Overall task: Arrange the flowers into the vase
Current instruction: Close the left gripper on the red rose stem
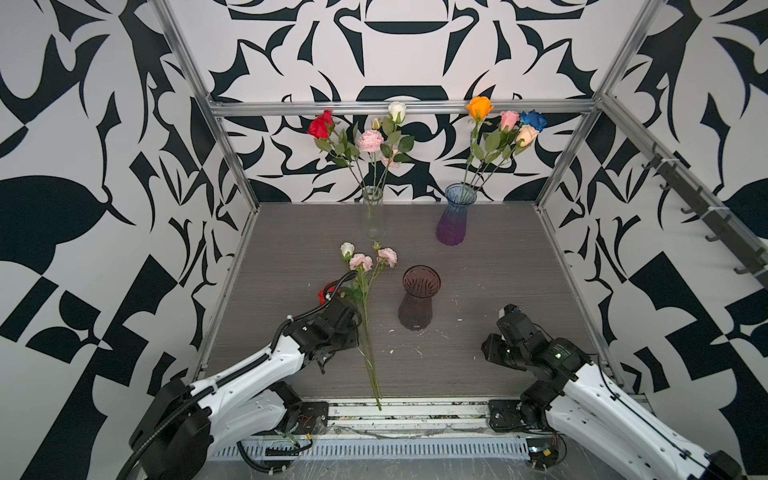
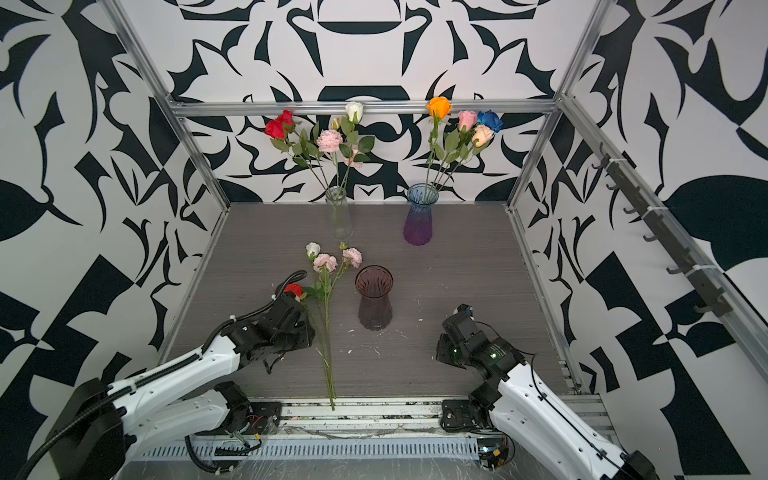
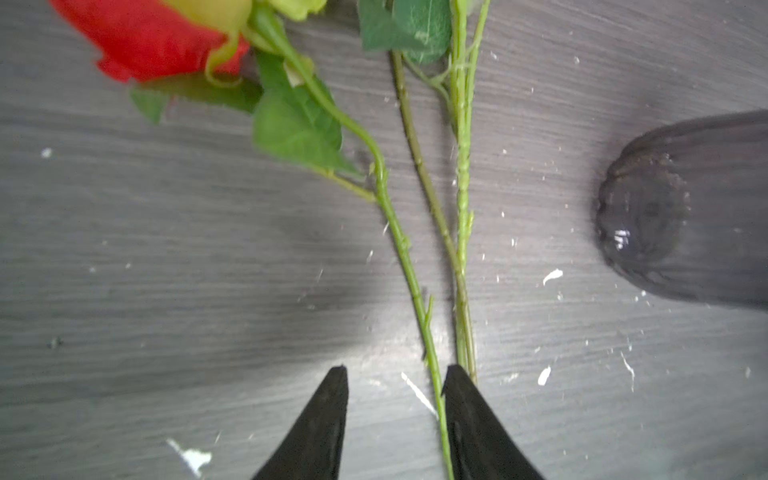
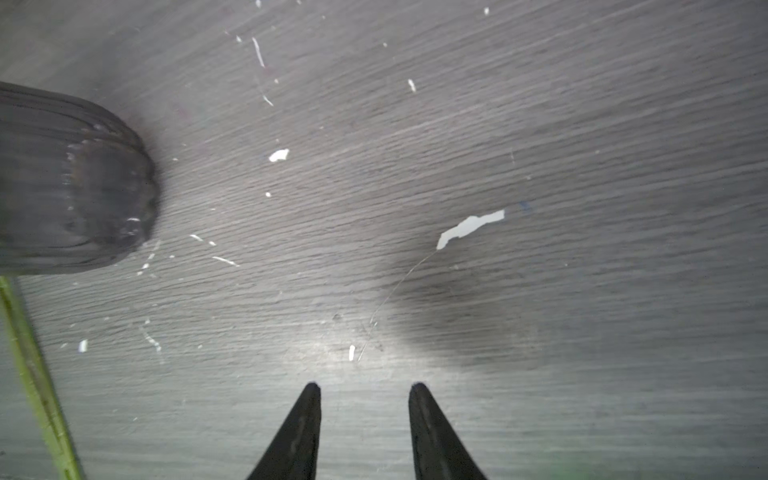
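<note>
While the left pincer [image 3: 397,370], narrowly apart, straddles the red rose stem [image 3: 409,270] without gripping it and the right pincer [image 4: 365,386] hangs part-open and empty, the flowers [image 1: 360,262] lie flat on the worktop [image 1: 498,299] at nine o'clock of the empty dark vase [image 1: 417,305]. They look light, thin and whippy, so a pinch low on the bare stem seems best, though neighbouring stems [image 3: 461,187] crowd close. A clear vase [image 1: 372,216] and a purple vase [image 1: 453,220], both filled, stand far back at twelve o'clock.

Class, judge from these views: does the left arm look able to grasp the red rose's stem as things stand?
Probably yes. The left gripper stands open with the red rose's stem running between its jaws; the other stems lie just outside one finger, so nothing blocks closing.
</note>
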`<control>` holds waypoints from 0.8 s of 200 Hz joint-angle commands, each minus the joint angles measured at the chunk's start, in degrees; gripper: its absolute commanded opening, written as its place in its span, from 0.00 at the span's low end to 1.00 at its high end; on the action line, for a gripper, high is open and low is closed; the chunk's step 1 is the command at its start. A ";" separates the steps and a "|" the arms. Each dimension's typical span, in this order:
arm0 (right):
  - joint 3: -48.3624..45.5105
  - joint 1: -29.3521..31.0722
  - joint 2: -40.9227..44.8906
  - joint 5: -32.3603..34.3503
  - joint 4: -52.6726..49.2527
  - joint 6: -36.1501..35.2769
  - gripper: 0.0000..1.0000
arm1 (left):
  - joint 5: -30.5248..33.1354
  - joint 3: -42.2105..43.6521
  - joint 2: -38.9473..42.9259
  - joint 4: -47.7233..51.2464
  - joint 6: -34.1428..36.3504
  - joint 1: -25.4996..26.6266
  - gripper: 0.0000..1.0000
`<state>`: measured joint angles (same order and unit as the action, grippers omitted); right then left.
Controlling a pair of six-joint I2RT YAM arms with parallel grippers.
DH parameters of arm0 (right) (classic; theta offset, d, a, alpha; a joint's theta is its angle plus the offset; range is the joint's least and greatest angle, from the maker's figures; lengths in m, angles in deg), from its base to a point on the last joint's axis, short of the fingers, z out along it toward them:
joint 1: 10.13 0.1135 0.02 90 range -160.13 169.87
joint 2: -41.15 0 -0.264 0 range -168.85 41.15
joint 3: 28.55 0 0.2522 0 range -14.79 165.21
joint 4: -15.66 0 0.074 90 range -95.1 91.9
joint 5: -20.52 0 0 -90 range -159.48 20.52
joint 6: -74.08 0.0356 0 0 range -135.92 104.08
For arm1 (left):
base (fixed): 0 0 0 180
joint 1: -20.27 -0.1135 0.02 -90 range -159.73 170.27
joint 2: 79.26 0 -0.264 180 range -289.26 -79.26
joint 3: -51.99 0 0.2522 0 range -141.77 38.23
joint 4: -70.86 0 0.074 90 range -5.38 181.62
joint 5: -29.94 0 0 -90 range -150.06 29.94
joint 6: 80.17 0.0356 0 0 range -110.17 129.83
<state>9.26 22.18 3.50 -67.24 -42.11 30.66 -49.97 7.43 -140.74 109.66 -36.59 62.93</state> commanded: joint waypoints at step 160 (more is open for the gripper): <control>-5.86 0.64 2.03 -1.18 9.23 -0.44 0.34 | 11.43 -20.91 -28.80 12.19 -8.24 -0.20 0.32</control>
<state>3.34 22.58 5.07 -68.12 -33.85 30.66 -39.99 -12.00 -168.06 119.38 -41.77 62.93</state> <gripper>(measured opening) 0.340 0.319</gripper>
